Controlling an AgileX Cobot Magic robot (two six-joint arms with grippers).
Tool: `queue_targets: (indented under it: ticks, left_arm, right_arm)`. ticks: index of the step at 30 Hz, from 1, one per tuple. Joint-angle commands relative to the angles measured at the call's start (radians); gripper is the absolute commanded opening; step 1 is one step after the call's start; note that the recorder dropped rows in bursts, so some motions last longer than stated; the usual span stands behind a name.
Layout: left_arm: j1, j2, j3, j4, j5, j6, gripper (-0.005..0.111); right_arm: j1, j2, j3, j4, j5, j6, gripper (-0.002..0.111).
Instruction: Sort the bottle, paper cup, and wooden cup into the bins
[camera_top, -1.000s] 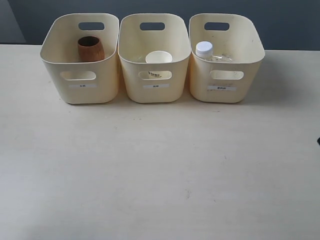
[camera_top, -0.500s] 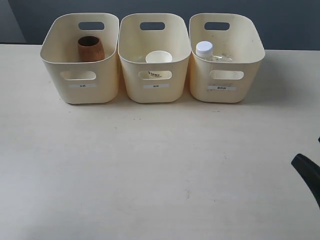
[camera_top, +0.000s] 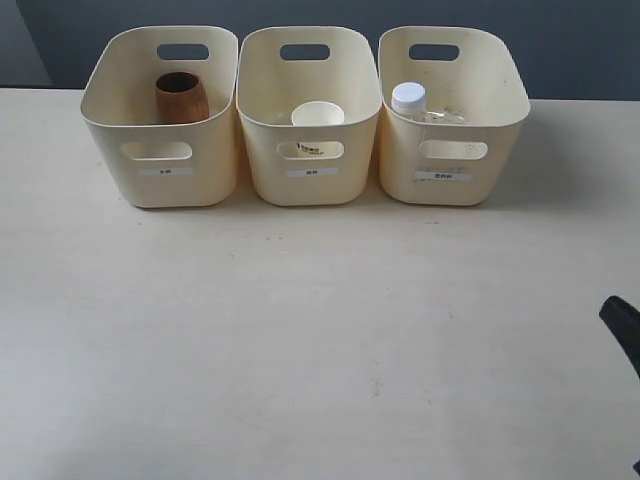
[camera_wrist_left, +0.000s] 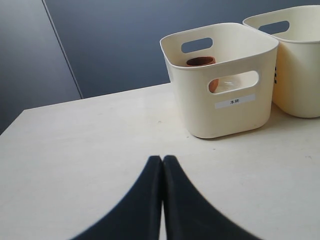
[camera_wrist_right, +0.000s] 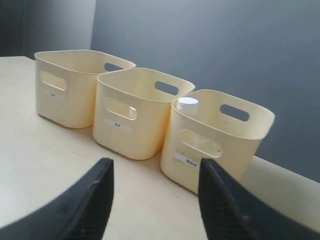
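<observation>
Three cream bins stand in a row at the back of the table. The wooden cup (camera_top: 181, 97) sits upright in the left bin (camera_top: 160, 185); the left wrist view shows that cup (camera_wrist_left: 201, 61) inside its bin (camera_wrist_left: 200, 115). The middle bin (camera_top: 311, 185) holds the paper cup (camera_top: 317, 116). In the right bin (camera_top: 443, 190) stands the bottle (camera_top: 408, 97), its white cap (camera_wrist_right: 188, 103) showing above the rim (camera_wrist_right: 260, 120). My left gripper (camera_wrist_left: 162, 159) is shut and empty, well above the table. My right gripper (camera_wrist_right: 156, 167) is open and empty; one fingertip (camera_top: 622, 322) shows at the right edge.
The pale table (camera_top: 300, 340) stretches in front of the bins. A dark wall (camera_top: 560, 40) rises behind the table's back edge. Each bin carries a small front label (camera_top: 311, 172).
My right gripper's finger came into view at the right edge, then drew back toward that edge. The bins and their contents have not moved.
</observation>
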Motion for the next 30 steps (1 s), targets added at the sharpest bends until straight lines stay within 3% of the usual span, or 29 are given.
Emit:
queue_targets:
  ticks: [1,10,15,30]
  left_arm:
    - [-0.003,-0.005,0.001,0.001,-0.001,-0.002,0.0]
    - [-0.003,-0.005,0.001,0.001,-0.001,-0.002,0.0]
    - [-0.003,-0.005,0.001,0.001,-0.001,-0.002,0.0]
    - [-0.003,-0.005,0.001,0.001,-0.001,-0.002,0.0]
  right_arm:
    - [-0.139,-0.007,0.002,0.003,-0.007,0.036,0.05]
    - [-0.447,-0.007,0.002,0.183,-0.073,0.052,0.05]
    - [-0.568,-0.007,0.002,0.244,-0.073,0.052,0.05]
    - [-0.613,-0.007,0.002,0.256,-0.021,0.052,0.05]
